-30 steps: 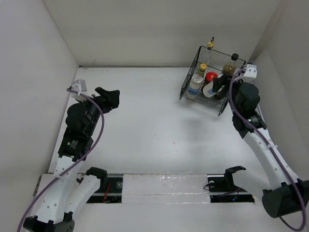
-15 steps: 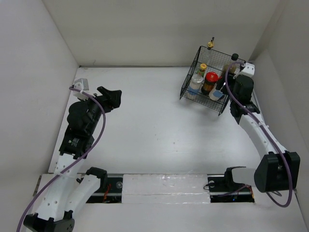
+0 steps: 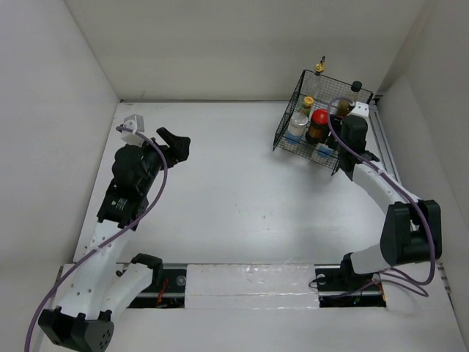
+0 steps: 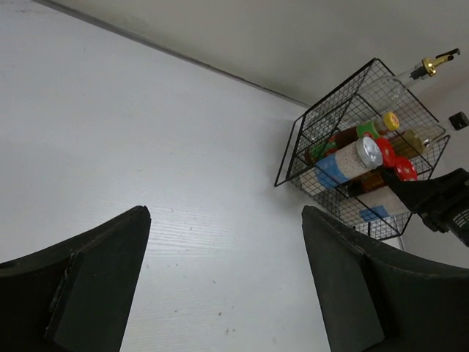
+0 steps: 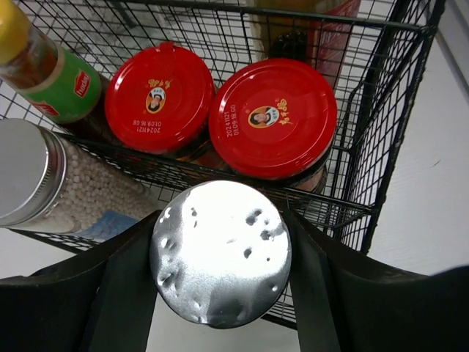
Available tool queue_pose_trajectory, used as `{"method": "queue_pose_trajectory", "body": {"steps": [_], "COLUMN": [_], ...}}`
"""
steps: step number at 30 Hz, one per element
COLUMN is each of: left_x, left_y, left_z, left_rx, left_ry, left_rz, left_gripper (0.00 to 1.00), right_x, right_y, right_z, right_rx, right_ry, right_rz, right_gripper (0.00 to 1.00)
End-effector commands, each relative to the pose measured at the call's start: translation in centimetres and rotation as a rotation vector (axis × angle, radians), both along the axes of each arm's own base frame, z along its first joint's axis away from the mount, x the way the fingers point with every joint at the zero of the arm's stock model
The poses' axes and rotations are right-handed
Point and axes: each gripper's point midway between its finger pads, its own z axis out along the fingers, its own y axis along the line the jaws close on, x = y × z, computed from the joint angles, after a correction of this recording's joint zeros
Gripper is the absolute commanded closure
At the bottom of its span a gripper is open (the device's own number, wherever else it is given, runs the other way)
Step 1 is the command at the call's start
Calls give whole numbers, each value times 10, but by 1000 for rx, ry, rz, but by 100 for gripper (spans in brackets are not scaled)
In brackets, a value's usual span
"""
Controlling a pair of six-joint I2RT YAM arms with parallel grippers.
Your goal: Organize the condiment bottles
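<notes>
The right gripper (image 5: pixel 222 295) is clamped on a silver-lidded shaker (image 5: pixel 220 249) against the basket (image 5: pixel 381 95) wall, just beside two red-lidded jars (image 5: pixel 272 117). The left gripper (image 4: pixel 223 246) is wide and empty. The shaker is probably light, rigid and smooth; grip its body below the lid.

White table (image 3: pixel 234 183); black wire basket (image 3: pixel 289 121) stands at far-right corner.

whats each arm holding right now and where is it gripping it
The right end effector holds a silver-lidded shaker, its fingers clamped on opposite sides near the lid. The left end effector is open and holds nothing.
</notes>
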Motion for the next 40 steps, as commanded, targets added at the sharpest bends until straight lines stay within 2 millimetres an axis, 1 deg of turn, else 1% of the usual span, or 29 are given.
{"method": "queue_pose_trajectory", "body": {"steps": [1,3,5,6,7,8,9,10,11,12,13,16,17,19,20,21,23,24,25,26,28,29,30,33,34,35,38,39,40], "left_x": [4,4,6,7,9,9,10,10,12,12,12,12,12,12,12,11,8,6,6,6,3,1,1,-4,-6,-5,-12,-12,-12], "left_y": [-7,-8,-11,-11,-12,-13,-13,-13,-14,-14,-14,-14,-13,-15,-15,-15,-19,-18,-20,-20,-21,-21,-21,-21,-20,-22,-26,-26,-26], "left_z": [10,5,1,-4,-2,-2,-8,-8,-7,-7,-7,-7,-7,-7,-7,-1,5,8,11,11,15,17,13,19,25,24,30,33,33], "left_rx": [-1,3,4,9,9,8,13,13,22,22,22,22,31,29,29,24,14,12,8,8,4,2,4,-2,-6,-8,-19,-29,-29], "left_ry": [-35,-16,-5,14,14,15,34,34,33,33,33,33,31,31,31,9,-13,-22,-34,-34,-44,-53,-44,-65,-86,-90,-126,-132,-132], "left_rz": [-30,-39,-48,-48,-48,-57,-58,-58,-59,-59,-59,-59,-61,-70,-70,-69,-96,-96,-105,-105,-116,-116,-116,-125,-125,-134,-164,-163,-163], "left_gripper": [19,18,15,15,13,12,12,10,10,9,9,7,6,6,6,6,6,6,6,6,6,6,6,5,5,5,5,3,2], "right_x": [15,16,15,15,14,13,12,11,10,8,5,-4,-11,-22,-32,-39,-54,-65,-78,-86,-106,-123,-130,-155,-162,-164,-171,-170,-173], "right_y": [12,11,20,18,18,22,22,22,22,21,21,20,19,25,27,35,62,72,101,115,143,170,180,199,201,201,203,202,204], "right_z": [41,24,25,27,25,25,22,28,25,32,42,62,79,96,118,125,133,144,139,145,137,132,114,101,93,90,93,93,102], "right_rx": [22,13,1,-3,-5,-5,-6,6,4,6,17,22,28,35,50,49,72,87,109,115,123,145,137,130,130,127,130,127,133], "right_ry": [-138,-88,-83,-80,-71,-71,-62,-75,-63,-78,-94,-123,-159,-189,-243,-256,-279,-308,-298,-311,-314,-298,-263,-248,-236,-235,-247,-248,-269], "right_rz": [-2,-11,6,-5,-5,4,4,0,0,0,-3,-3,-2,16,38,70,171,220,338,404,538,659,699,790,804,797,809,799,811], "right_gripper": [45,37,29,20,16,12,7,5,2,0,0,0,0,0,0,0,0,0,0,0,0,0,0,0,0,0,0,0,0]}}
